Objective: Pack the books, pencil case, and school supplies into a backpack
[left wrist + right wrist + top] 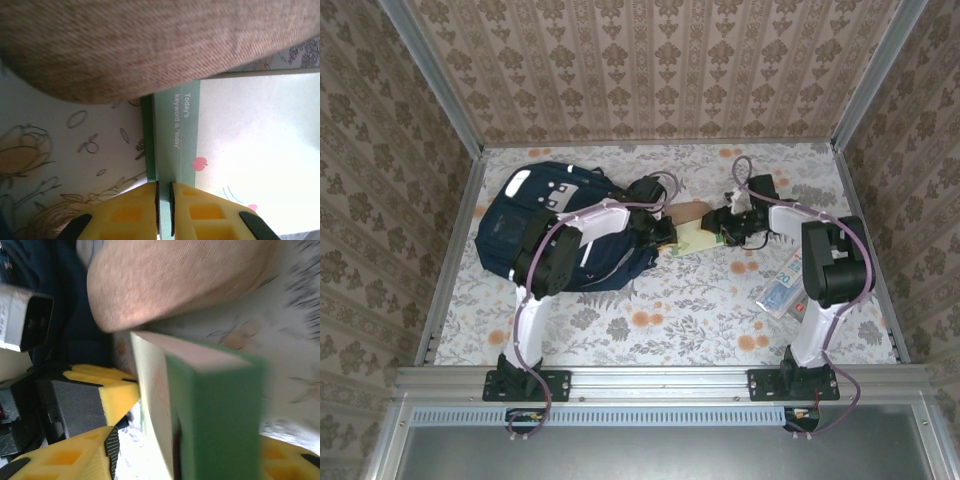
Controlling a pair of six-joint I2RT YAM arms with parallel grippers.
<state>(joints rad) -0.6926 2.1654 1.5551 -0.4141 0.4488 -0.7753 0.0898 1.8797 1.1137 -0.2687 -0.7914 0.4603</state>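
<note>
Beside backpack, box pinched at edge by left gripper, straddled by right gripper, jaws apart; twist-out risked from narrow hold.

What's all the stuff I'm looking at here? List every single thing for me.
backpack: one, navy blue with thin white stripes, lying on the left part of the table.
tan oval case: one, tan, mid-table just right of the backpack, next to the box.
pale green box: one, pale green, mid-table between the two grippers.
light-blue pack: one, clear light blue, right side of the table by the right arm.
table: one, white floral cover with orange blossoms, under everything.
left gripper: one, yellow fingers, shut on the box's thin edge.
right gripper: one, yellow fingers, open around the box's end.
</note>
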